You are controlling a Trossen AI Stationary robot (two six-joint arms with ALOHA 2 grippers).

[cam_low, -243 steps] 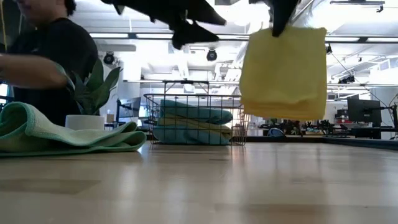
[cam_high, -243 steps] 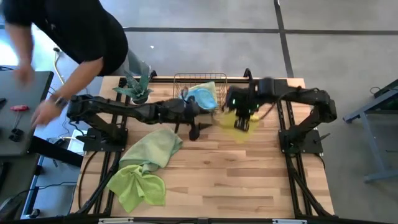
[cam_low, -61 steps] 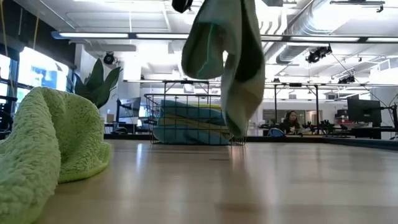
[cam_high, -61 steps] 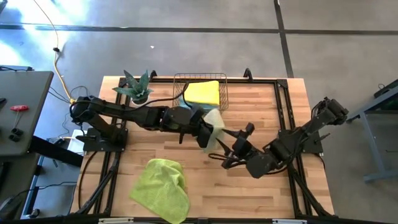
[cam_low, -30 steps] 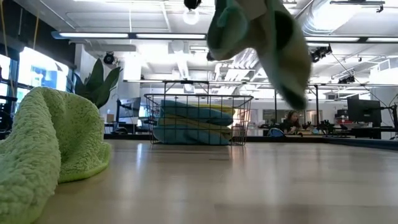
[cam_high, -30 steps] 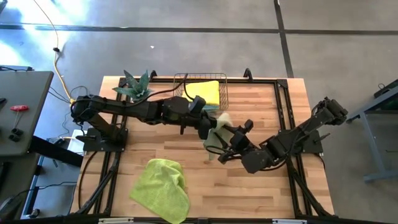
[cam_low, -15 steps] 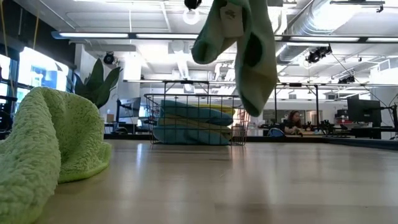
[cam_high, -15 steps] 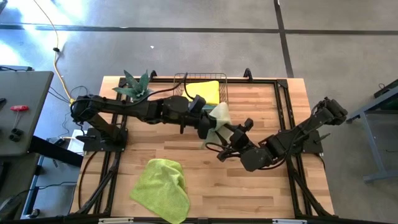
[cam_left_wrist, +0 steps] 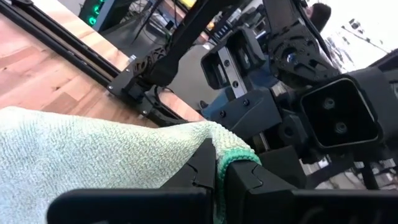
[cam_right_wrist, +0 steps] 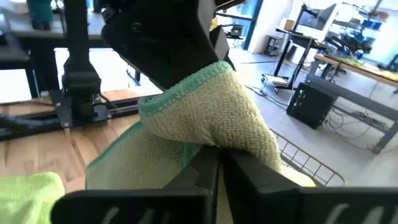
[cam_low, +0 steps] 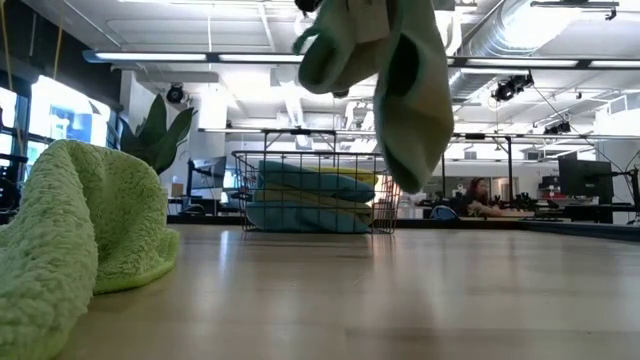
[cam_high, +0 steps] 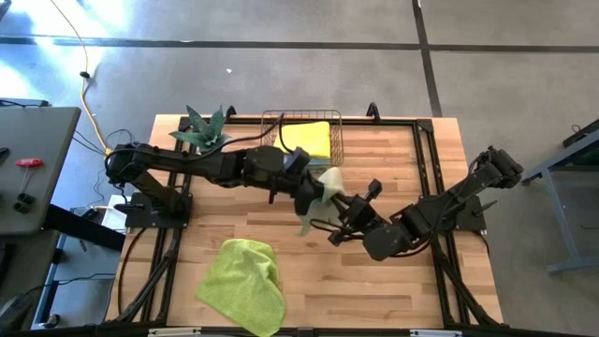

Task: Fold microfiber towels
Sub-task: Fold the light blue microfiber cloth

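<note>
Left gripper [cam_left_wrist: 219, 177] clamped on the pale sage towel [cam_high: 323, 187]; right gripper [cam_right_wrist: 221, 163] pinched shut on the same towel, held above the table [cam_high: 393, 271].

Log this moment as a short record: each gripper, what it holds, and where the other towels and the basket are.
left gripper: shut on pale sage towel, above the table's middle
right gripper: shut on the same towel, close beside the left
pale sage towel: hanging clear of the table
lime green towel: crumpled at the near-left of the table
basket: far edge, yellow towel on top of its stack
potted plant: far left
</note>
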